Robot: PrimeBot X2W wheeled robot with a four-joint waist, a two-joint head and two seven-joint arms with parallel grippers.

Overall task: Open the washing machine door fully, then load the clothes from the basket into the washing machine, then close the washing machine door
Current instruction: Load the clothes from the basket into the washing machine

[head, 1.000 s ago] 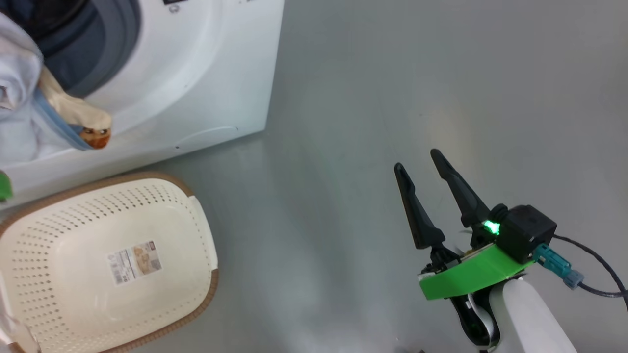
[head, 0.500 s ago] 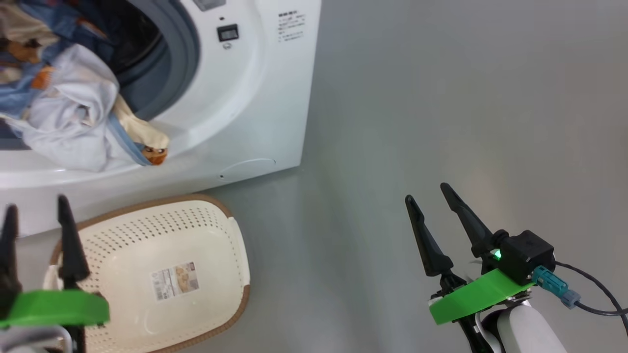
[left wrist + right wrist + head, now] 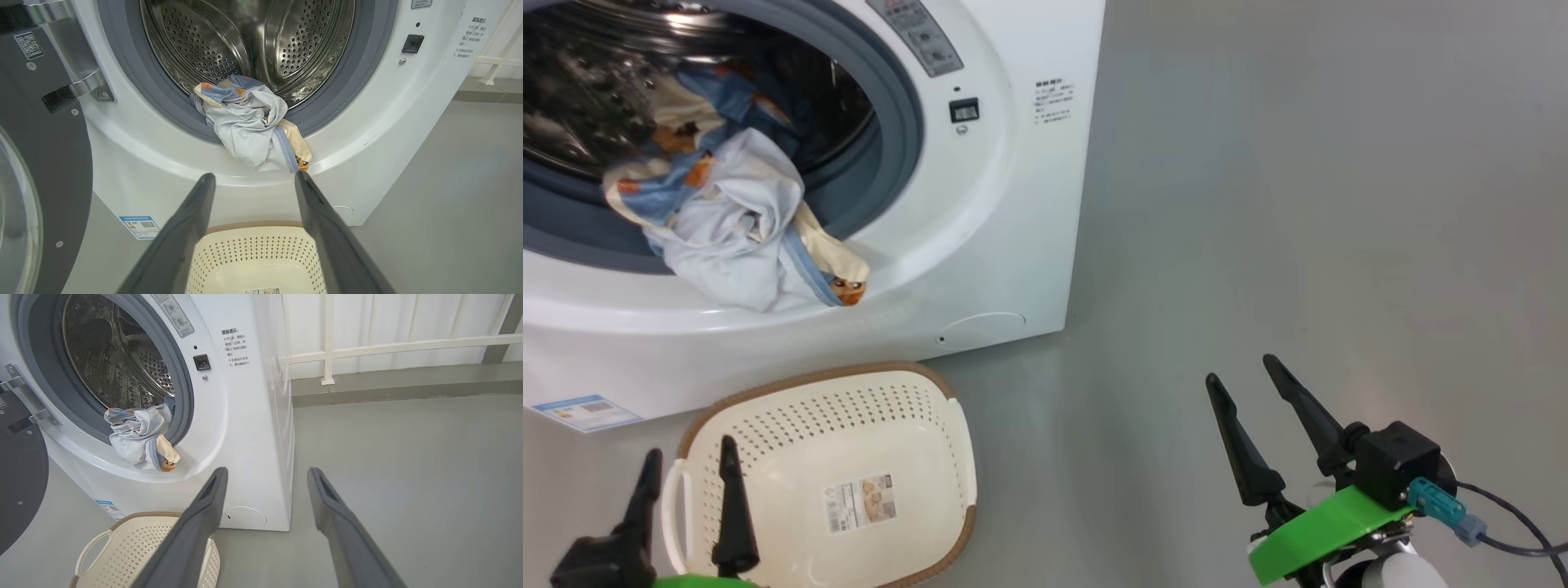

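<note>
Washing machine (image 3: 1013, 204): one, white, front-loading, standing on grey floor (image 3: 1298, 204). Washing machine door (image 3: 45, 163) swung wide open on the hinge side, black rim facing out.

Steel drum (image 3: 253, 41): holds the clothes (image 3: 735, 229), one crumpled bundle of pale grey-blue, light blue and cream fabric. The number of pieces cannot be told. The bundle sits at the drum mouth, draped over the grey-blue gasket (image 3: 903, 122). One cream corner with an orange-brown cartoon face (image 3: 848, 287) hangs out onto the white front ring.

Basket (image 3: 809, 380): one, on the floor just in front of the machine, below the opening. Bare cream bottom, one label sticker (image 3: 860, 503) on it. Two white side handles.

On the machine front: one blue energy label (image 3: 584, 411), one round filter cover (image 3: 982, 329).

Left gripper (image 3: 690, 447): two dark fingers spread apart, over the basket's near left edge, basket showing between them.

Right gripper (image 3: 1241, 369): two fingers spread apart, over bare floor, well to the right of basket and machine.
</note>
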